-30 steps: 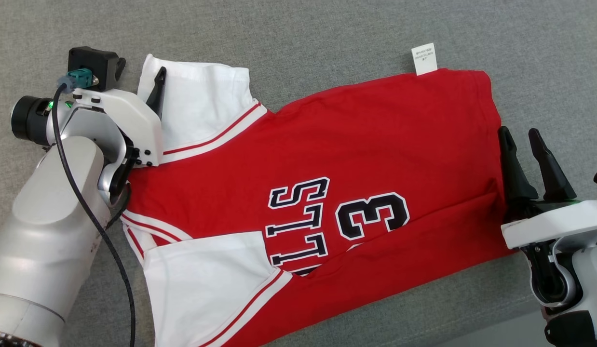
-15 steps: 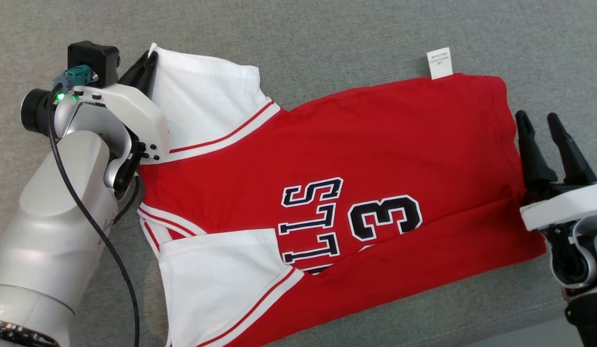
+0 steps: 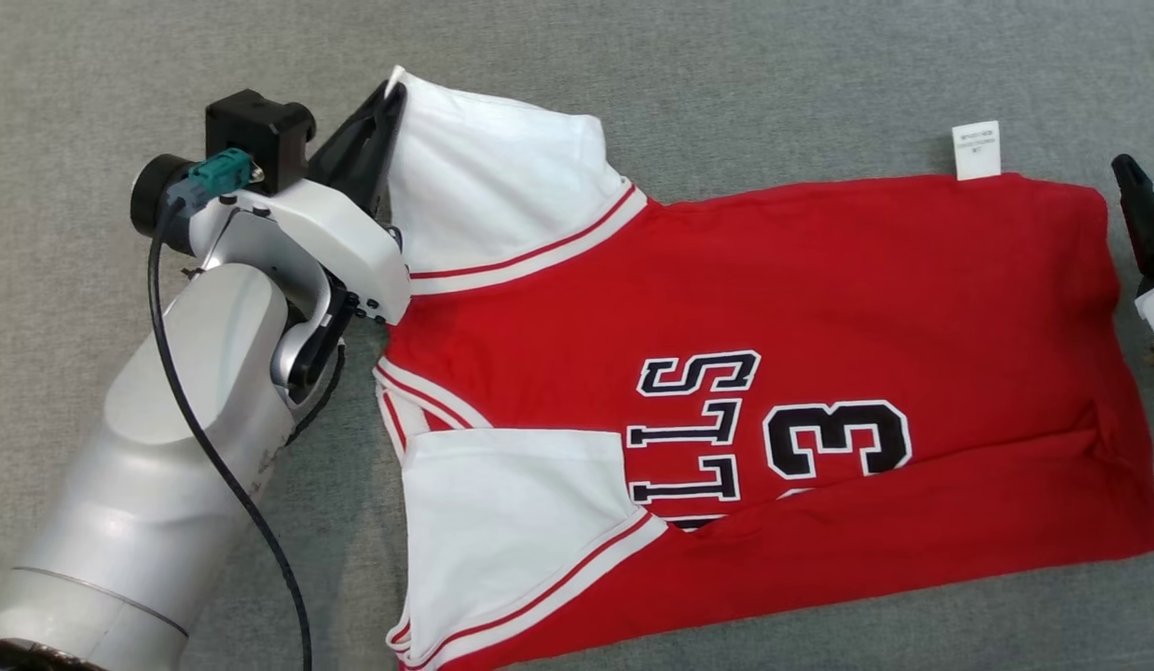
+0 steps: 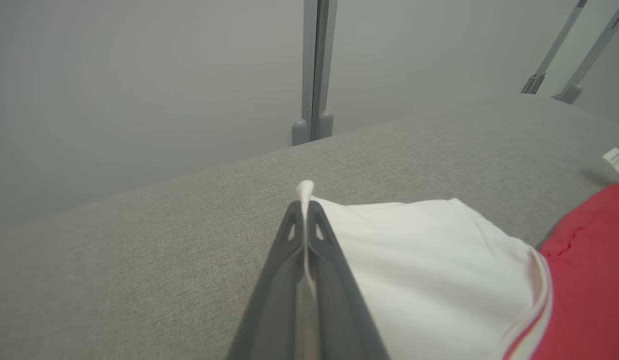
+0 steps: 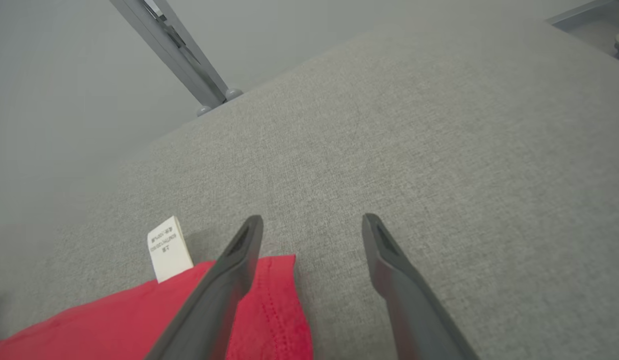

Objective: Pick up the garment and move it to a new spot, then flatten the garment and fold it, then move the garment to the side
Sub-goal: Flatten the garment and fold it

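Left gripper (image 4: 304, 207): My two dark fingers are pressed together on the outer edge of the upper white sleeve (image 3: 502, 186). A small tab of white cloth pokes out just past my fingertips.

Right gripper (image 5: 312, 220): My jaws stand wide apart with nothing between them, over the grey cloth surface (image 3: 726, 75). In the right wrist view one finger crosses the red hem corner (image 5: 274, 300); I cannot tell whether it touches the cloth.

Jersey (image 3: 773, 280): Red body, white sleeves trimmed in red stripes, lying spread on the grey surface between my two grippers. The neck end is towards my left gripper and the hem end towards my right.

Print: A large black "3" (image 3: 838, 438) outlined in white sits beside block letters, mid-chest. It is nearer my right gripper than my left.

Fold: A red flap along the near edge lies over the bottom of the lettering.

Second sleeve (image 3: 512, 522): White, flat on the surface, on the near side of the jersey, well apart from my left fingertips.

Care label (image 5: 167, 247): White, sticking out from the far edge of the hem, just beside my right gripper's fingers.

Backdrop: A grey metal post (image 4: 314, 70) rises beyond the surface's far edge, straight ahead of my left fingertips.
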Available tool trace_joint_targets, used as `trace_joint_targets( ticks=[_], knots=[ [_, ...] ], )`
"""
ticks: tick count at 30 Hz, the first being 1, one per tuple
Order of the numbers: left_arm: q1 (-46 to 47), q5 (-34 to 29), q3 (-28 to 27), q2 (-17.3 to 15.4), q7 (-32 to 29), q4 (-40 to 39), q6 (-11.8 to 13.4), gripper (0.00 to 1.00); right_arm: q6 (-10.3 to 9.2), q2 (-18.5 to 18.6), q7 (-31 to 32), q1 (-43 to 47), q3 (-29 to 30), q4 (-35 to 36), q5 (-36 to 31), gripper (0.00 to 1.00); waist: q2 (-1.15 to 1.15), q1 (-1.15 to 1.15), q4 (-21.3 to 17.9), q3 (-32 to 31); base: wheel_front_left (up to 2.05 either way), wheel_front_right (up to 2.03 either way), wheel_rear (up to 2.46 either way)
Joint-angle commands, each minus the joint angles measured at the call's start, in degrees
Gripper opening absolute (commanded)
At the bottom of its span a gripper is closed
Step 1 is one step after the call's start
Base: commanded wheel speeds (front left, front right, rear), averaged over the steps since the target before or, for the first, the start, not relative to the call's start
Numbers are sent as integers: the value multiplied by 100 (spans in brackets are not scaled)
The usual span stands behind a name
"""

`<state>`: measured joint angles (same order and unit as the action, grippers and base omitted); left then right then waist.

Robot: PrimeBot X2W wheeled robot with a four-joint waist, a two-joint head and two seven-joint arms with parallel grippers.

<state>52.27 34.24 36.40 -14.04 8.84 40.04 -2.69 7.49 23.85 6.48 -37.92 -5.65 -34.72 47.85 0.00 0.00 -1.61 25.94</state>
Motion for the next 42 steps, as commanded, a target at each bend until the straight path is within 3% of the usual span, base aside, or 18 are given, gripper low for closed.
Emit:
trace_joint_targets(
  ticks=[1,7,18,36,37,38,40,41,42],
  knots=[
    [-74,-17,27,-9,-6,-121,41,0,0,80,184,-179,-51,-249,-34,100,0,0,164,-9,0,0,0],
    [-201,-8,100,13,-47,-397,103,0,0,266,603,-371,-501,-588,-72,100,0,0,292,-46,0,0,0],
    [-389,56,130,-82,-123,-592,197,0,-1,435,1025,-139,-1161,-541,121,100,0,0,173,-191,0,0,0],
    [-279,119,179,-159,-229,-832,250,0,0,440,821,-711,-1571,-758,560,100,0,0,321,-10,0,0,0],
    [-275,127,181,-158,-222,-828,248,0,0,454,826,-737,-1604,-781,583,83,0,0,339,-13,0,0,0],
    [-273,133,183,-156,-216,-824,248,0,0,464,827,-759,-1648,-779,605,47,0,0,357,-17,0,0,0],
    [-280,154,187,-151,-198,-814,245,0,0,508,772,-792,-1716,-765,630,6,0,0,388,-32,0,0,0],
    [-288,165,186,-150,-187,-808,248,0,0,534,731,-796,-1760,-754,641,0,0,0,401,-42,0,0,0],
    [-299,170,186,-149,-177,-802,252,0,0,569,668,-797,-1799,-739,643,0,0,0,413,-53,0,0,0]
  ],
)
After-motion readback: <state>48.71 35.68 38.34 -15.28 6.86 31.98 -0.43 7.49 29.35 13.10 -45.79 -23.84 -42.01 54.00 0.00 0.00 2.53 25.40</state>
